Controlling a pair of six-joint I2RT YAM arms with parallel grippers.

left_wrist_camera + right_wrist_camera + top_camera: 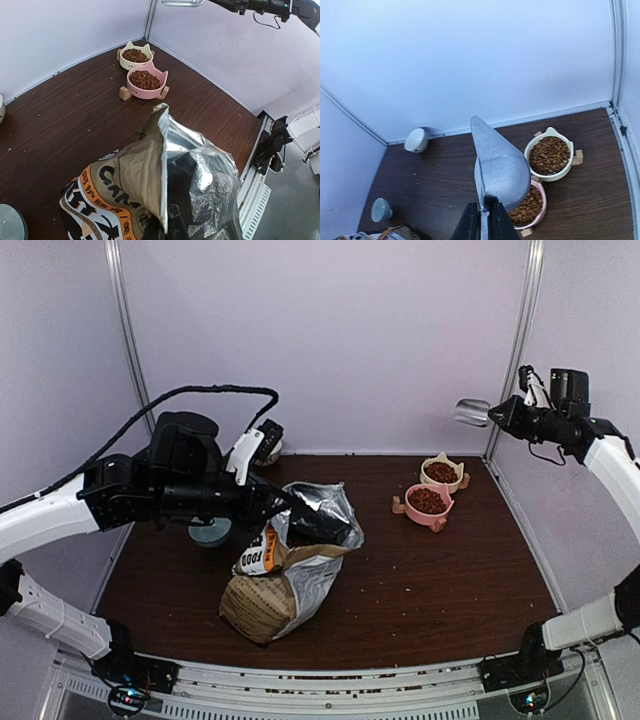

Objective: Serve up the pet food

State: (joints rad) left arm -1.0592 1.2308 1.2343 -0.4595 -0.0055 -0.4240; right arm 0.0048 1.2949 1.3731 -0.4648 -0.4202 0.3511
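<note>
The brown kraft pet food bag (pixel 285 565) stands at the table's middle-left, its foil-lined mouth (pixel 200 170) pulled open. My left gripper (pixel 288 501) is shut on the bag's top rim; its fingers are mostly hidden by the foil in the left wrist view. High at the right, my right gripper (pixel 485 220) is shut on the handle of a metal scoop (pixel 502 165), up in the air over the bowls. Reddish-brown kibble fills a pink cat-ear bowl (pixel 428 503) and a cream one (pixel 441 473) behind it. The scoop's inside is turned away from view.
A white cup (pixel 415 140) stands upright near the back wall. A small blue-grey bowl (pixel 211 532) sits left of the bag, under my left arm. Loose kibble crumbs dot the brown tabletop (pixel 440 580). Walls close in the left, back and right.
</note>
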